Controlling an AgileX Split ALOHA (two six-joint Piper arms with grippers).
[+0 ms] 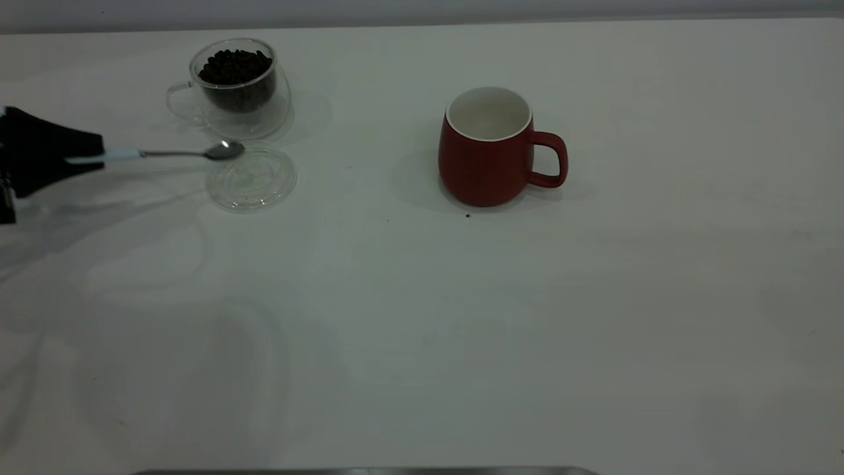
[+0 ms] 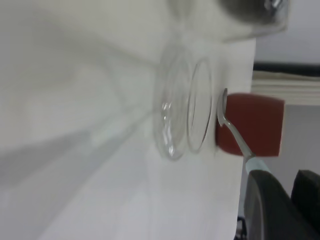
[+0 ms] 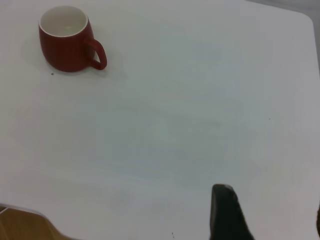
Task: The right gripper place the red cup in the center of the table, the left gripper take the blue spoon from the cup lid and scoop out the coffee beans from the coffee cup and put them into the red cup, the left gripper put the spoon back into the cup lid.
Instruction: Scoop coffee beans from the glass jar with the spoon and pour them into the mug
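**Spoon held over the lid**

Above the cup lid (image 1: 252, 177), the blue spoon (image 1: 165, 154) hung level, its handle clamped in the left gripper (image 1: 79, 158). The coffee cup (image 1: 234, 89) stood just behind; the red cup (image 1: 488, 148) sat mid-table. A slack pinch could let the spoon twist. The right gripper (image 3: 265, 215) appeared spread, well clear.

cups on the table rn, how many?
2. The coffee cup, clear glass holding coffee beans, stands far left beside the cup lid. The red cup stands near the table's centre, looking empty. None seems hidden.
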